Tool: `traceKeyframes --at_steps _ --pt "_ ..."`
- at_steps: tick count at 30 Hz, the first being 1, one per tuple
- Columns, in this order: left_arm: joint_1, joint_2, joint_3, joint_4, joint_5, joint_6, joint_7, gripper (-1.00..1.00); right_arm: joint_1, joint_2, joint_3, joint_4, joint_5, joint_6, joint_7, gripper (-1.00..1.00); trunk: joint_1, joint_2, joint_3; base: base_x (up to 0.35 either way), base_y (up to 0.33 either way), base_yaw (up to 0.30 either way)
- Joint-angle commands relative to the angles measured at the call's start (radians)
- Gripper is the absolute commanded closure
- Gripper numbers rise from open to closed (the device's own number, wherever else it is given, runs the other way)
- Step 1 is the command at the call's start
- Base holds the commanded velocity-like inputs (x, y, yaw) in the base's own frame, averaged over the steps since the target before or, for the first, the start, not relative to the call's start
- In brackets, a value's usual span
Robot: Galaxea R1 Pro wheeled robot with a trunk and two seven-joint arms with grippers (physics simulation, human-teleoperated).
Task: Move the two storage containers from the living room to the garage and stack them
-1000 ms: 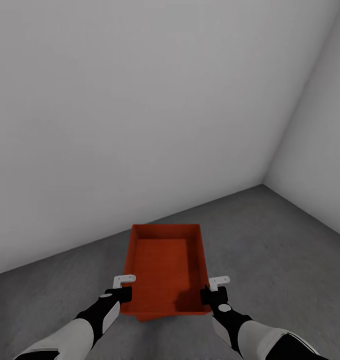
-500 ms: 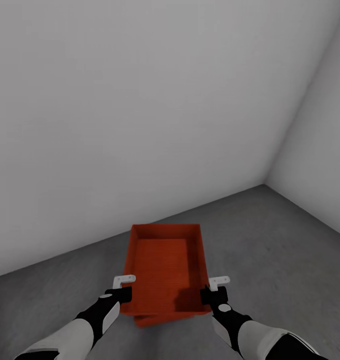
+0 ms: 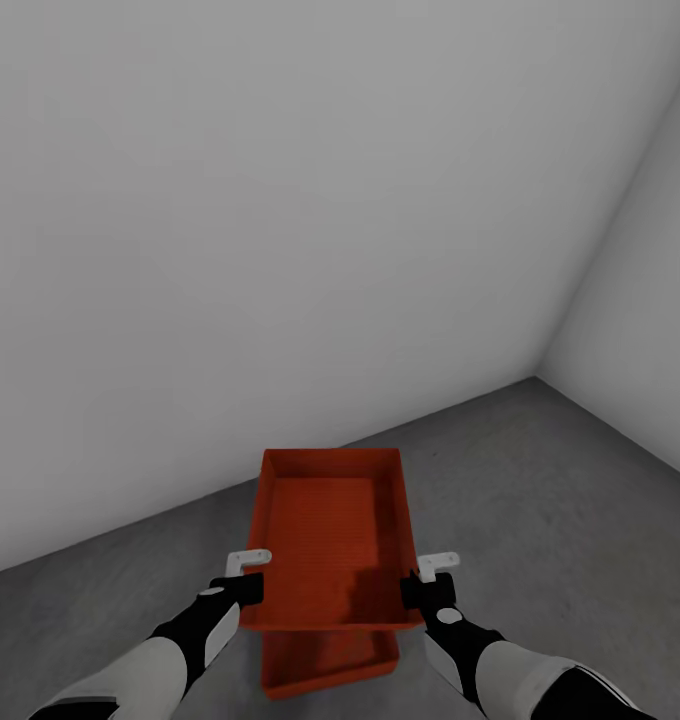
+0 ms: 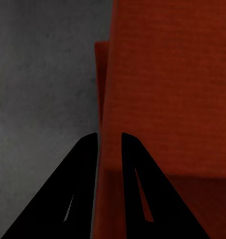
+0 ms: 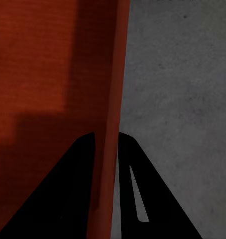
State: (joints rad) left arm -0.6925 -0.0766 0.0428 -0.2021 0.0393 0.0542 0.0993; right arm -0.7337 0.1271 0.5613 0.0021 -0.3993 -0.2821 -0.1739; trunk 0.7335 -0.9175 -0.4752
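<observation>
Above the floored bin [image 3: 330, 668], both pincers [image 3: 248, 588] [image 3: 420, 590] clamp the upper bin's [image 3: 325, 530] side walls.

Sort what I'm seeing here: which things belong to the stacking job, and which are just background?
Job:
- held storage container, gripped on both side walls
- second storage container on the floor below it
- concrete floor
- left gripper, right gripper

Background:
- pale grey walls
</observation>
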Motion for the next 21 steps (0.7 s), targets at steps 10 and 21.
traceKeyframes --at_steps 10,21 --pt "-0.001 0.000 0.066 -0.010 0.028 -0.074 0.020 1.00 0.000 0.000 -0.032 -0.001 0.010 0.003 0.002 1.00 0.000 -0.001 -0.001 0.020 0.000 0.003" --pt "-0.001 0.000 0.066 -0.010 0.028 -0.074 0.020 1.00 0.000 0.001 -0.031 -0.001 0.011 0.003 0.003 1.00 0.000 -0.001 -0.001 0.000 0.000 0.243"
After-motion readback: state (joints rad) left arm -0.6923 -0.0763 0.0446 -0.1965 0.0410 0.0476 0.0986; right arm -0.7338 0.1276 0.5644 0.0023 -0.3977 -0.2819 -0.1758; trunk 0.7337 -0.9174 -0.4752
